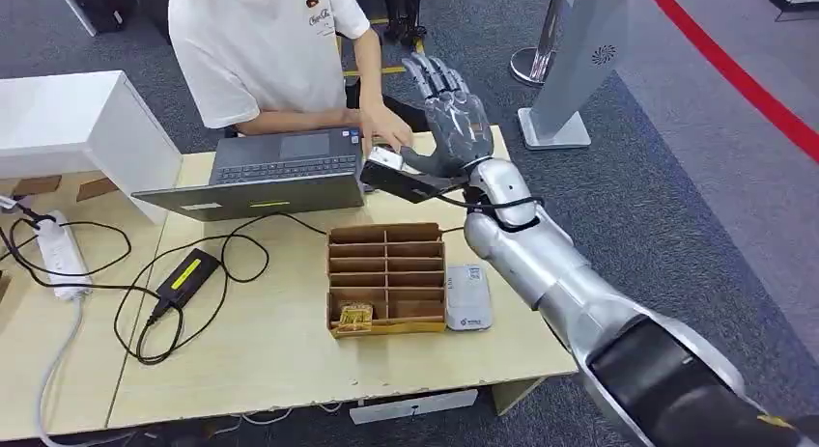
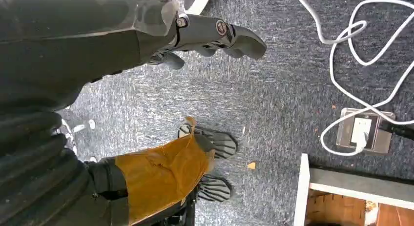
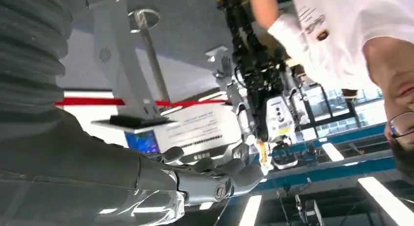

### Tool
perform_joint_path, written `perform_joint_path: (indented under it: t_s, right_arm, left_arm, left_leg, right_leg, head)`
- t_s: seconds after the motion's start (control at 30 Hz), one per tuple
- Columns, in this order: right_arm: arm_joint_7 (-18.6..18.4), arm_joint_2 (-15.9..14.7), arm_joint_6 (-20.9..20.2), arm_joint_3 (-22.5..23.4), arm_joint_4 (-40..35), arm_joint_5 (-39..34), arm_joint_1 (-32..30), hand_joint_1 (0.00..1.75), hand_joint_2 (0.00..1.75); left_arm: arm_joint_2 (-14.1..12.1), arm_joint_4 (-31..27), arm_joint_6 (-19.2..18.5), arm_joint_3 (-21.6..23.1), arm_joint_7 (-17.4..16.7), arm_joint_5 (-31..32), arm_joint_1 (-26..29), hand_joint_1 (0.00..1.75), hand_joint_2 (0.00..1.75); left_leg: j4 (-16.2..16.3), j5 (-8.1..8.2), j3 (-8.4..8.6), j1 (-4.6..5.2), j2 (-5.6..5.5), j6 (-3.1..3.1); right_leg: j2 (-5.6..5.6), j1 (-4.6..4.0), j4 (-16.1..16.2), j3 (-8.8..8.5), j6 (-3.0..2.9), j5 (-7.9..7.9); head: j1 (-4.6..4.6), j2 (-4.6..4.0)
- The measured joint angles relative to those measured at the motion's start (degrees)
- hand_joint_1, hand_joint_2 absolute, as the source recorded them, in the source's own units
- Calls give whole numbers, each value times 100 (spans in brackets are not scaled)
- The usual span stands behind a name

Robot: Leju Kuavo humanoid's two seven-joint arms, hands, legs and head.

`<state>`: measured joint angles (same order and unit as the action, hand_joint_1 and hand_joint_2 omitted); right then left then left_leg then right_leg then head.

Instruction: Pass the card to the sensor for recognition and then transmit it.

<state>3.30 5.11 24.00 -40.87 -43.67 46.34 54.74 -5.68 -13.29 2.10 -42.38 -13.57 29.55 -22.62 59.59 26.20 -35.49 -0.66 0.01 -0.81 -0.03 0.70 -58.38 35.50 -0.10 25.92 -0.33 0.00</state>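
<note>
silver right hand is raised past the laptop, fingers apart, holding nothing; a person's hand holds the white card beside it, its long axis unclear.

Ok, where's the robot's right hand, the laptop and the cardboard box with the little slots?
right hand (image 1: 452, 119), head view, on its palm.
laptop (image 1: 280, 157), head view, on its keyboard.
cardboard box (image 1: 386, 237), head view, on its far rim.

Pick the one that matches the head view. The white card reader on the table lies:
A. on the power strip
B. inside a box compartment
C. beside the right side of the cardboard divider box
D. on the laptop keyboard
C: the white card reader lies flat on the table against the right side of the cardboard divider box.
</note>
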Motion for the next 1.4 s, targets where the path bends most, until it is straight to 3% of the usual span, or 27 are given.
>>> perform_joint_path:
  t_s: [0.17,0.33,0.43,0.67,0.87,1.1,1.4]
  right_arm:
    - [-217,-269,98,85,304,381,247,0,175]
    - [-573,-807,184,177,888,942,697,0,175]
    - [-885,-1352,183,278,1327,1191,989,0,175]
    - [-1227,-2817,-115,498,2099,1624,1422,0,175]
    - [-1456,-3685,-302,669,2424,1696,1328,0,175]
    - [-1676,-4301,-378,865,2640,1467,706,0,175]
    - [-1794,-4583,-306,1463,2795,1022,-582,0,175]
  left_arm:
    - [-31,2,-107,0,-9,7,4,0,175]
    - [-94,2,-197,0,2,-15,39,0,175]
    - [-171,2,-273,0,2,-70,99,0,175]
    - [-483,2,-487,-28,-13,-175,375,0,175]
    - [-660,2,-564,-142,2,-192,539,0,175]
    - [-798,2,-634,-249,0,-186,681,0,175]
    - [-929,2,-736,-376,2,-195,848,0,175]
  left_leg:
    - [5,0,-2,1,-1,0]
    - [13,0,-4,0,-7,1]
    - [15,1,-8,2,-28,2]
    - [17,14,-11,3,-39,22]
    - [14,18,-6,2,-32,28]
    - [12,18,-2,2,-29,28]
    - [8,22,0,3,-31,34]
  right_leg:
    - [-1,0,0,-1,5,-4]
    - [-4,1,2,-3,8,-6]
    - [-26,1,5,-7,9,-5]
    - [-41,3,13,-15,14,-2]
    - [-35,1,12,-15,15,0]
    - [-33,1,12,-17,15,0]
    - [-35,0,12,-22,25,10]
  head:
    - [0,2]
    - [2,0]
    - [2,2]
    - [6,0]
    - [-7,0]
    - [-2,0]
    - [-2,0]
